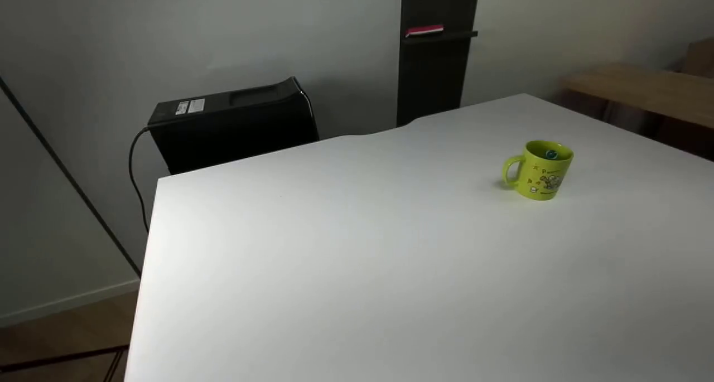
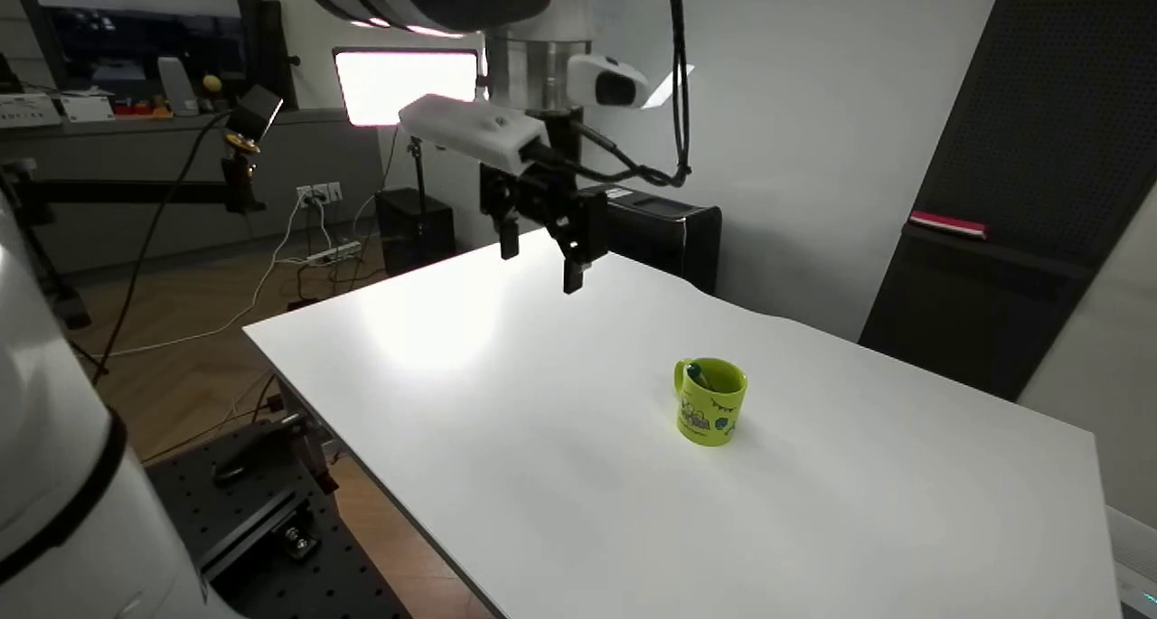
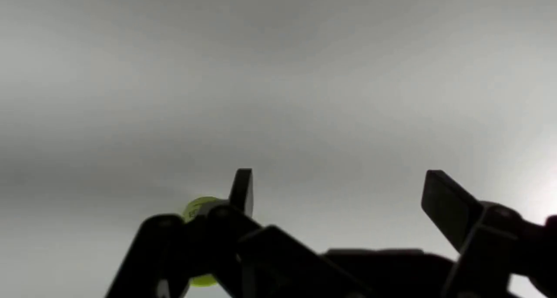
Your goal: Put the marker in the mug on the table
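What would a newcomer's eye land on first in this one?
The lime-green mug stands out first, upright on the white table in both exterior views, with the teal-ended marker inside it. Next comes the open, empty gripper, poised above the table in an exterior view. Farther back in that view glows a bright white panel.

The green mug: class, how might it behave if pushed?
The mug probably slides before tipping, its base nearly matching its rim in width. Its smooth, round wall suggests stiffness. Pushed at its jutting handle, it may twist.
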`<state>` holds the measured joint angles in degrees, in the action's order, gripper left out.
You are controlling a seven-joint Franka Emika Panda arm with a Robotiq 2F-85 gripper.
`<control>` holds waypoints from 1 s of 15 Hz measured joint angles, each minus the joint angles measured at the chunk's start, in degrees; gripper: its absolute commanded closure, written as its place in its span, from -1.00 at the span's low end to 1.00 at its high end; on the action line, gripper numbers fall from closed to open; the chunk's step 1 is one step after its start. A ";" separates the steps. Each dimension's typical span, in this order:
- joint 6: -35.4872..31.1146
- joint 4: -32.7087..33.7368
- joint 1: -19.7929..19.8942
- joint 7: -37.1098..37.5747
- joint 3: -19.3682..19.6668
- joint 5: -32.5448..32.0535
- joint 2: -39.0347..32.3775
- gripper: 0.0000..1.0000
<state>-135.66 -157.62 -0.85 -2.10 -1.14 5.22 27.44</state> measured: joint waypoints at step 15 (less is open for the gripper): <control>-1.69 17.47 1.01 -20.52 13.65 10.31 -20.75 -1.00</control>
<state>-137.34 -140.15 0.16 -22.63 12.50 15.53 6.69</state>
